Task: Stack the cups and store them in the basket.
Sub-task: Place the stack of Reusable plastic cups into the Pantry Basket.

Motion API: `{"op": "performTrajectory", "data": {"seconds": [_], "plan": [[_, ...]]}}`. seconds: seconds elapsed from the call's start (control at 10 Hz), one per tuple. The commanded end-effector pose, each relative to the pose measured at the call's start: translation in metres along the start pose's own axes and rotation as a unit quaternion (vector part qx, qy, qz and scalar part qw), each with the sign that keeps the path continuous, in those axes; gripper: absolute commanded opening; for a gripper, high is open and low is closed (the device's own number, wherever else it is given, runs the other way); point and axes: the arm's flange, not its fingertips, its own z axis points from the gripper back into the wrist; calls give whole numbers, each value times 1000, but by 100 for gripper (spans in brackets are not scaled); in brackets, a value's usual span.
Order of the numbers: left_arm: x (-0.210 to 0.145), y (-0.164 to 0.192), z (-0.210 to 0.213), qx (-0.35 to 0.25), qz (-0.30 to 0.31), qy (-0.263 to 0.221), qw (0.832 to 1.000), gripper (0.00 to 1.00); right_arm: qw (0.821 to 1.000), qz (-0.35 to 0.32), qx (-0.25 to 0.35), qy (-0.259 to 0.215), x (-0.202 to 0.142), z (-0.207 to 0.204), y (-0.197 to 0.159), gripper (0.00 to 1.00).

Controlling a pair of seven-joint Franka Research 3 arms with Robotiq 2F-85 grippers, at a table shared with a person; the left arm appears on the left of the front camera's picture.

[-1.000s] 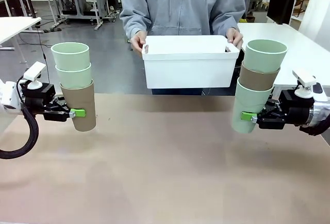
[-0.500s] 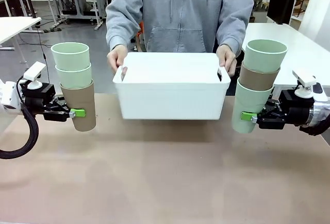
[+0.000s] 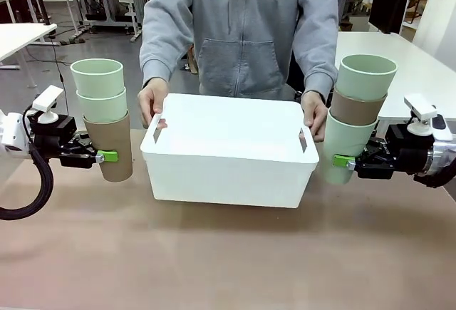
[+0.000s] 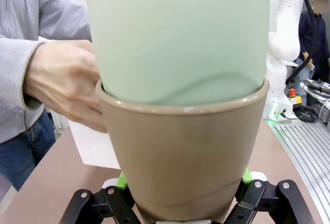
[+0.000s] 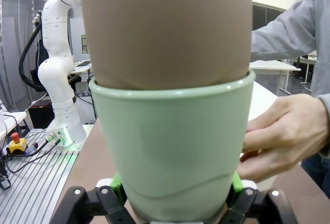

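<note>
Stacking done: left hand clamps 3 nested cups, right hand 3 more; basket at table's far edge awaits both.

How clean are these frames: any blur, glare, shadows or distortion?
Front view: sharp, evenly lit, with a soft shadow under the basket on the table. Left wrist view: the brown cup looms, swollen by the wide lens, no glare. Right wrist view: same for the green cup.
</note>
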Motion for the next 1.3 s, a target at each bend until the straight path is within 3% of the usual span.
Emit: {"op": "performTrajectory", "data": {"seconds": [0.0,1.2], "plan": [[6,1,0,-2,-7,-4,1000,85,1000,5,1,-2,4,0,0,84],[6,1,0,-2,-7,-4,1000,85,1000,5,1,-2,4,0,0,84]]}}
